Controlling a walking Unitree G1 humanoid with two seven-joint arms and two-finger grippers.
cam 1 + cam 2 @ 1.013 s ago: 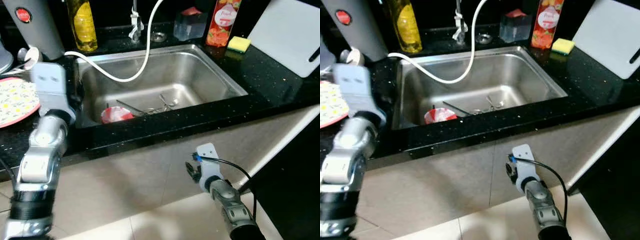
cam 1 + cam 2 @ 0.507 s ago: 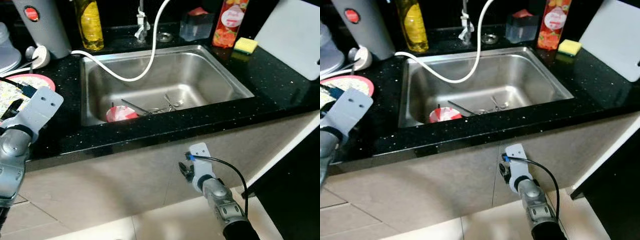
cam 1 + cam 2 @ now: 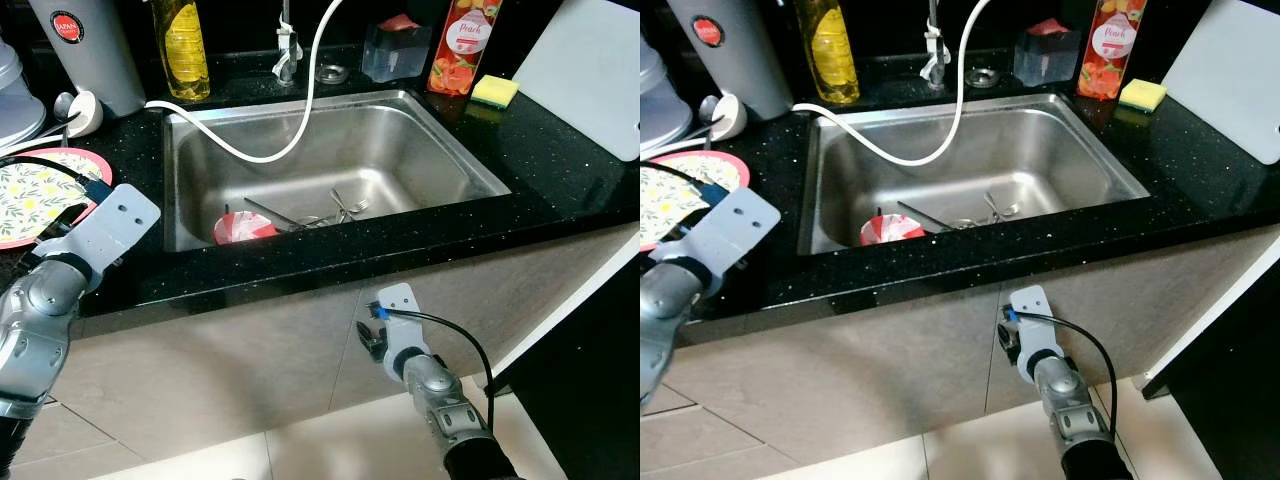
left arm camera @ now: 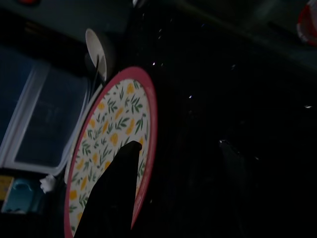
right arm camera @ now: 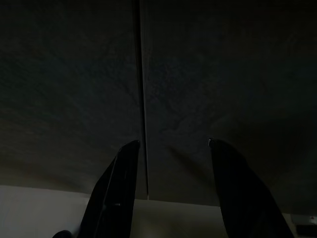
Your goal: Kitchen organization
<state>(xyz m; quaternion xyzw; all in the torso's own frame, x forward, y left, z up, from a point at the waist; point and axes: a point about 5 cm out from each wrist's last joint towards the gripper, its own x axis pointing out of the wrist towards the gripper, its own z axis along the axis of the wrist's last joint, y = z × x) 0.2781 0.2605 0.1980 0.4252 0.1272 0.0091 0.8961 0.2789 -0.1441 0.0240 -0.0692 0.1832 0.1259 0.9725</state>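
Left gripper, fingers spread, over floral plate on left worktop; right gripper low, fingers spread.

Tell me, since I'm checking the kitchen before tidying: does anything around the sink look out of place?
Yes. A white hose droops from the tap area down into the sink. At the sink's bottom lie a red-rimmed dish and loose metal utensils, unwashed or left behind. The floral plate sits on the counter left of the sink.

Legible text is scarce: red juice carton, far right behind sink, reads approx "Peach". Red round badge on grey canister, far left: unreadable.
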